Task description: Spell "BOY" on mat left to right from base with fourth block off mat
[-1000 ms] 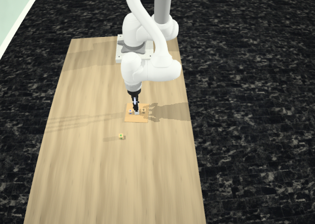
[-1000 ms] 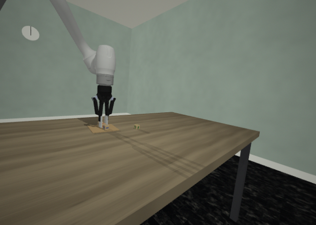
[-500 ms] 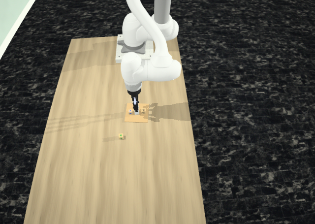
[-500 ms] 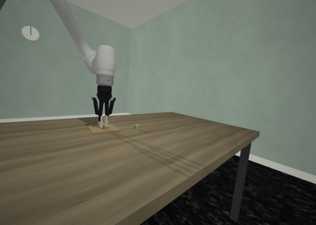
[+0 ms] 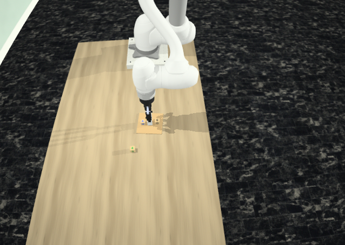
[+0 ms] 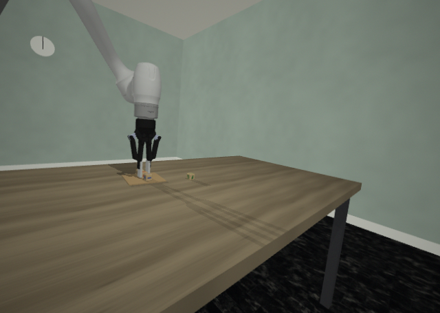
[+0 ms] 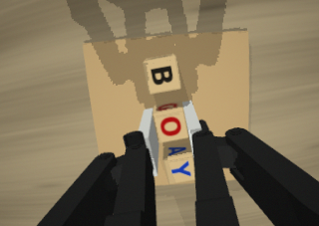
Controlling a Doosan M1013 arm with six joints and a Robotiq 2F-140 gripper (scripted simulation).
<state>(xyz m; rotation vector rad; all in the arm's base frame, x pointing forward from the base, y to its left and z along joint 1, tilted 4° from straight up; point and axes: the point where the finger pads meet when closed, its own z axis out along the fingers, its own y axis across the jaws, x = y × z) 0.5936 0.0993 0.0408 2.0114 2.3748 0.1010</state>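
My gripper (image 5: pixel 149 122) (image 6: pixel 144 172) (image 7: pixel 170 119) points down at the mat (image 5: pixel 149 130) (image 6: pixel 131 181) (image 7: pixel 226 97), shut on the O block (image 7: pixel 170 126), its pads on two opposite sides. The red O faces up. Whether this block rests on the mat is hard to tell. The B block (image 5: pixel 157 120) (image 7: pixel 161 75) lies on the mat beside it, black B up. The Y block (image 5: pixel 142 121) (image 6: pixel 147 177) (image 7: pixel 179 169) lies on its other side, blue Y up. Seen from the base, the near-straight row runs B, O, Y. The fourth block (image 5: pixel 132 148) (image 6: pixel 190 176), with green marks, lies off the mat.
The wooden table (image 5: pixel 119 192) (image 6: pixel 213 217) carries the mat and the robot's base plate (image 5: pixel 147 63). The B and Y blocks stand close to the O block, with small gaps. The mat lies flat.
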